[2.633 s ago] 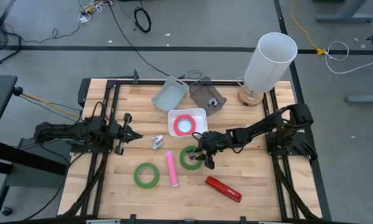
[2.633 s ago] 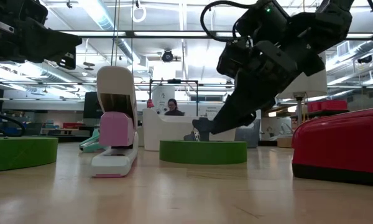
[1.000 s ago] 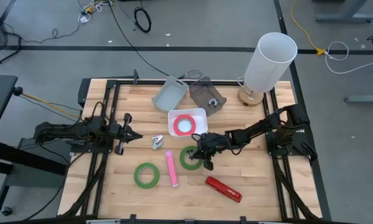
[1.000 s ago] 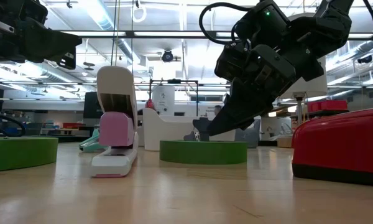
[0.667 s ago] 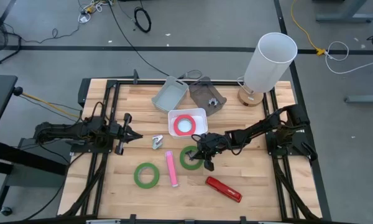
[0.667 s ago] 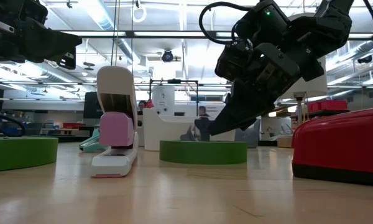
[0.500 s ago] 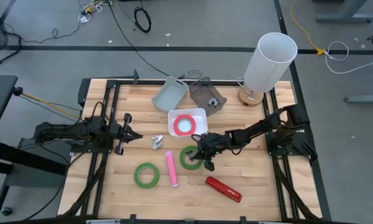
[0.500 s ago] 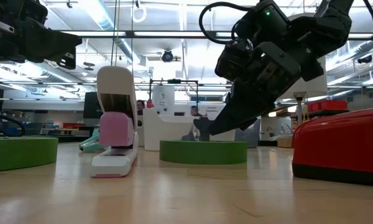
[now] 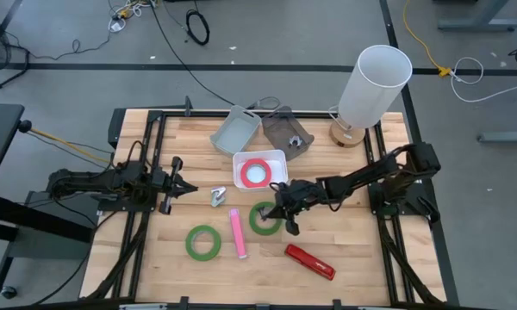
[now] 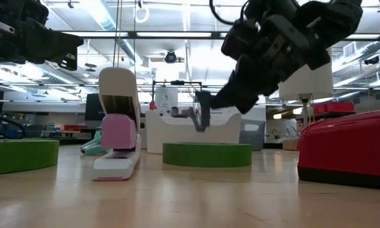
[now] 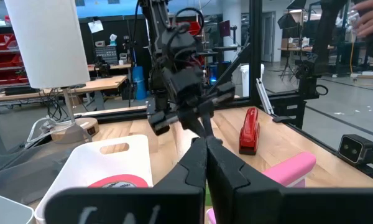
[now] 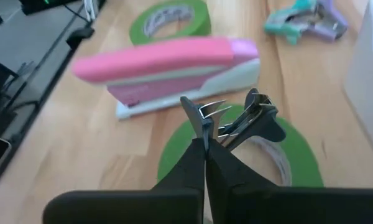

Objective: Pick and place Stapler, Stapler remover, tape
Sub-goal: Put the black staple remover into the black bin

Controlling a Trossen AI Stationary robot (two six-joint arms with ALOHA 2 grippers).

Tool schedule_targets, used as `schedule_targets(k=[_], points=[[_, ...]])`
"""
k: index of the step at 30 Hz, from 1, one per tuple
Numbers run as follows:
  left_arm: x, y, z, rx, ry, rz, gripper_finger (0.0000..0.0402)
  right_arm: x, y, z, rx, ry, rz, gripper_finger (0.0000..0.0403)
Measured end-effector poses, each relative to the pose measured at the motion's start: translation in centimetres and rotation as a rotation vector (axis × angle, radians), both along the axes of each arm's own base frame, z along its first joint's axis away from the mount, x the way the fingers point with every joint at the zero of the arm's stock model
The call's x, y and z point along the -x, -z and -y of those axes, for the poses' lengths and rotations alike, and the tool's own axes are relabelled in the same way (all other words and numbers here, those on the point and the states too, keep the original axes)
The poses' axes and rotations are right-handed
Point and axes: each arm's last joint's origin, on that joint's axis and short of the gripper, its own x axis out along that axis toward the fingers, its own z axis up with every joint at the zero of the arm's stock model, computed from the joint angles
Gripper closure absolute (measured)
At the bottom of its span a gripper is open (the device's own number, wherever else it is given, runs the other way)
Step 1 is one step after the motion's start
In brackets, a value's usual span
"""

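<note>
Left claw point(image 9: 177, 184): left of centre in the high view, idle above the tabletop point(image 9: 362, 258); fingers pressed together, holding nothing.
Green tape point(image 9: 203, 242): lower left of centre, flat on the wood.
Pink stapler point(image 9: 237, 233): just right of that roll.
Second green tape point(image 9: 263, 219): centre, flat, below the white tray point(image 9: 241, 159).
Red tape point(image 9: 257, 172): lying in the white tray.
Right claw point(image 9: 283, 209): centre, above the second green roll; fingers pinched on the metal stapler remover point(image 12: 236, 118), lifted clear.
Red stapler point(image 9: 309, 262): lower right of centre.
</note>
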Motion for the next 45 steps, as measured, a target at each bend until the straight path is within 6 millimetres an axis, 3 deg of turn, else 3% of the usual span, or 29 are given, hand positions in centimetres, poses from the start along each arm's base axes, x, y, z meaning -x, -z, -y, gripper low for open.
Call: schedule_targets(k=[8,25,32,45], points=[[0.0,0.0,0.0,0.000,0.000,0.000,0.0394,0.7,-3.5,1.1,0.032,0.063,0.115,0.0401],[0.0,0.0,0.0,0.000,0.000,0.000,0.0394,4.5,-11.5,7.2,0.216,0.349,0.373,0.0401],[0.0,0.0,0.0,0.000,0.000,0.000,0.0394,5.9,-12.6,9.8,0.274,0.447,0.375,0.0401],[0.0,0.0,0.0,0.000,0.000,0.000,0.0394,7.1,-11.7,14.3,0.476,0.634,0.250,0.0401]])
